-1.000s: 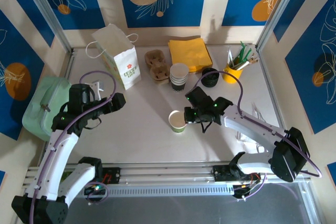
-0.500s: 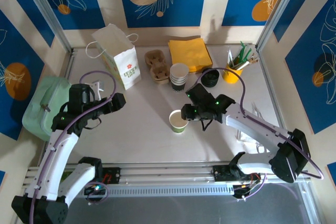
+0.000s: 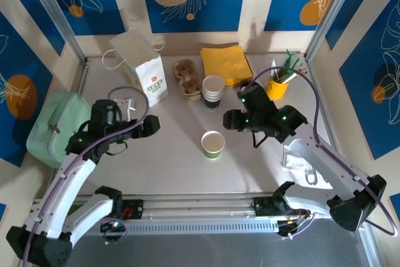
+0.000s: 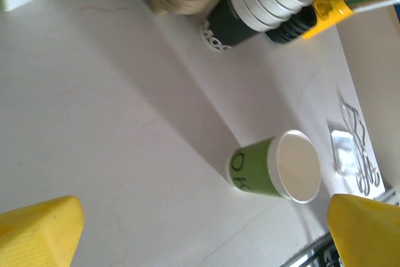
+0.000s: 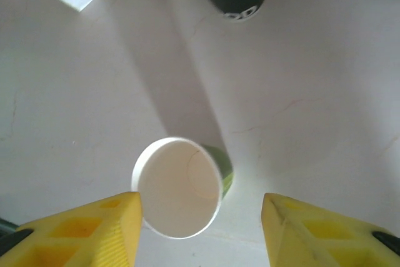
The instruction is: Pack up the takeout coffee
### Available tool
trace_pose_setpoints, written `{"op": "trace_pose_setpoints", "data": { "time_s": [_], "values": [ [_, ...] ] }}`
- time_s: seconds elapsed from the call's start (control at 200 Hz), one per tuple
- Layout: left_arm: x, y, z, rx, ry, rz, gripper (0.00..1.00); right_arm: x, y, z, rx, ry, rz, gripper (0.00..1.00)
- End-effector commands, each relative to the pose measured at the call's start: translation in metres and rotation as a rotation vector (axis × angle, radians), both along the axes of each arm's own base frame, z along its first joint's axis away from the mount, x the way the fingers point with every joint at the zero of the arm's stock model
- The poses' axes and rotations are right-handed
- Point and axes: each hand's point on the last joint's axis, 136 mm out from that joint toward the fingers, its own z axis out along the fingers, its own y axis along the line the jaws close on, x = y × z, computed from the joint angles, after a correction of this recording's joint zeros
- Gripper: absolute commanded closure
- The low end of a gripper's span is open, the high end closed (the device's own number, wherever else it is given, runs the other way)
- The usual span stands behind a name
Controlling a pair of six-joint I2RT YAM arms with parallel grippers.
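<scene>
The green paper cup stands upright and lidless in the middle of the table, untouched well below the half-open fingers of your right gripper, and the left gripper is wide open, and the right arm is already raised clear of the cup, so you can reach for the black lids without a finger tipping it.

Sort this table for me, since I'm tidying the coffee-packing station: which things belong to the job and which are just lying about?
Likely for the job: green paper cup, black lids, paper bag, cup carrier.
Lying about: yellow napkins, stack of cups, yellow pot of stirrers, mint box.
</scene>
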Motion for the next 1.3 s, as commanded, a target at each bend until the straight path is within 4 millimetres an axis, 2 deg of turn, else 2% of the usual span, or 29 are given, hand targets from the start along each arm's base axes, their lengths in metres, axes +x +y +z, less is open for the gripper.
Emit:
{"op": "trace_pose_setpoints", "data": {
  "time_s": [0.0,0.14,0.285,0.38,0.51,0.755,1.111,1.291],
  "values": [
    [0.003,-0.02,0.017,0.006,-0.062,-0.042,0.0,0.013,-0.028,0.018,-0.009,-0.04,-0.057,0.46],
    [0.0,-0.049,0.011,0.032,-0.061,-0.122,0.0,0.035,-0.065,0.027,-0.012,-0.08,-0.167,0.45],
    [-0.002,-0.073,0.004,0.029,-0.057,-0.178,0.01,0.054,-0.102,0.027,-0.023,-0.101,-0.273,0.44],
    [-0.002,-0.082,-0.001,0.036,-0.05,-0.198,0.01,0.063,-0.127,0.024,-0.022,-0.108,-0.353,0.42],
    [-0.002,-0.09,-0.009,0.038,-0.037,-0.213,0.02,0.078,-0.146,0.015,0.021,-0.115,-0.403,0.42],
    [-0.002,-0.092,-0.017,0.043,-0.024,-0.21,0.02,0.102,-0.174,-0.01,0.039,-0.061,-0.48,0.42],
    [-0.003,-0.089,-0.024,0.061,-0.014,-0.203,0.02,0.132,-0.219,0.003,0.034,-0.102,-0.584,0.42],
    [-0.004,-0.086,-0.025,0.068,-0.018,-0.195,0.02,0.137,-0.222,0.005,0.044,-0.092,-0.589,0.43]
  ]
}}
